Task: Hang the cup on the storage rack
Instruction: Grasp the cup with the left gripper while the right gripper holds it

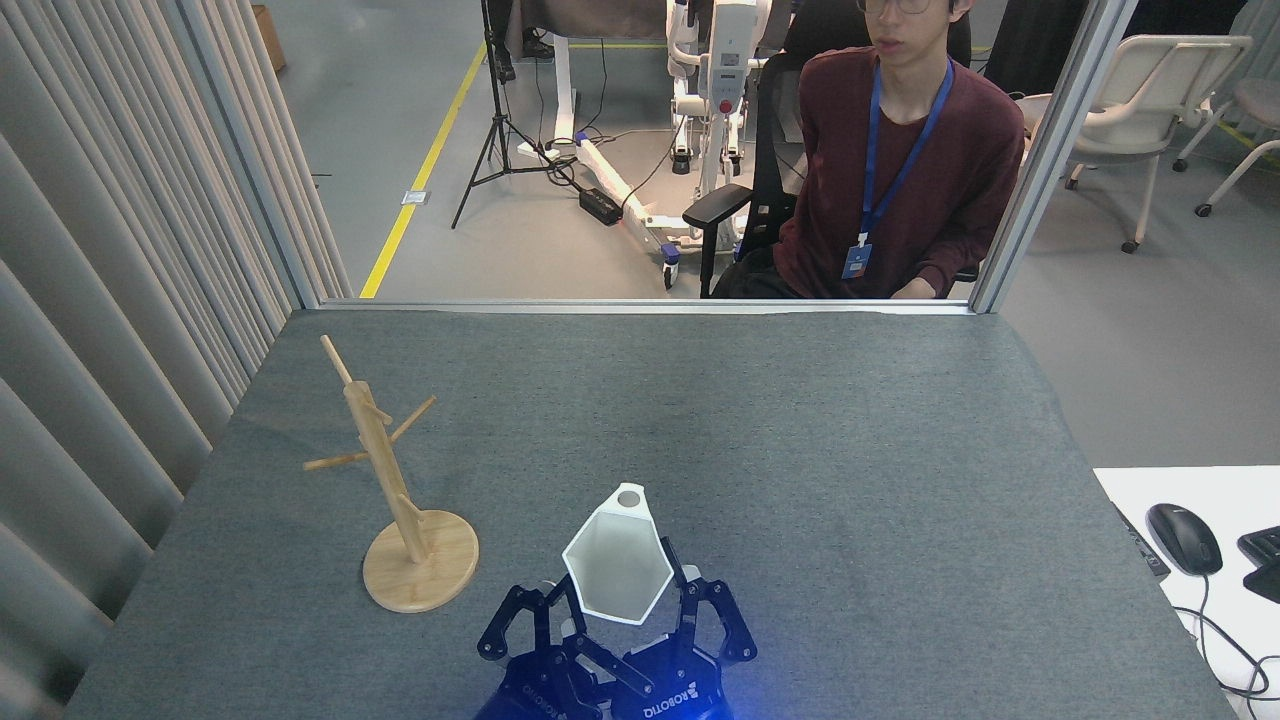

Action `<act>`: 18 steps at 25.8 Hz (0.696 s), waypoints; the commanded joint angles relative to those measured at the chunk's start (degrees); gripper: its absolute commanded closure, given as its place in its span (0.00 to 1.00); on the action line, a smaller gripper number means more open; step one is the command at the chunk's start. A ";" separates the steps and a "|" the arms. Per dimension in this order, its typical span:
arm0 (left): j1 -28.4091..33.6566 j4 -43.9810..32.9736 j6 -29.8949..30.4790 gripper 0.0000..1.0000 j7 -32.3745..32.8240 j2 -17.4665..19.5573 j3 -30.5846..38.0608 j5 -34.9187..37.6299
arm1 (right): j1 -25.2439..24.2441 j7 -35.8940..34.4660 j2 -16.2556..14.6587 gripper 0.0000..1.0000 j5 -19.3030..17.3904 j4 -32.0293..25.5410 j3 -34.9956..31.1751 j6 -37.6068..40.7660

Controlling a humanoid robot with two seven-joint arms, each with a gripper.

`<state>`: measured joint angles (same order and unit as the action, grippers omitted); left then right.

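Note:
The white faceted cup [617, 560] sits low in the middle of the head view, its rim facing me and its small handle loop [629, 497] pointing away. My right gripper [628, 590] is partly open around the cup, with one finger on each side of its body. My left gripper [535, 615] is close against the cup's left side, its fingers spread apart and partly overlapped by the right gripper. The wooden storage rack [400, 500] stands on its round base to the left of the cup, its thin pegs bare.
A grey felt table [800, 450] carries everything. A curtain [110, 300] runs along the left edge. A person [895, 170] sits behind the far edge. A white desk [1215, 600] with a mouse [1184, 538] lies at the right.

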<state>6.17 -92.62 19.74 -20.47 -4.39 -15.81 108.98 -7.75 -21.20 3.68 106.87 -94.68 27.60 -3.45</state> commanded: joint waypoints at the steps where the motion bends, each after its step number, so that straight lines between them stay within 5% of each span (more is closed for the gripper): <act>1: -0.02 0.07 3.91 0.00 0.00 -0.01 0.08 0.00 | -1.22 -1.82 -0.16 0.38 0.01 -0.59 0.26 4.50; 18: -0.72 1.39 3.99 0.00 0.00 -0.18 1.92 -0.44 | -3.06 -3.14 -1.13 0.37 0.09 -1.47 0.79 4.50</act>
<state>5.68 -91.57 22.87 -20.33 -4.53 -14.58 108.68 -10.61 -24.25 2.66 106.96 -96.08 28.40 -2.52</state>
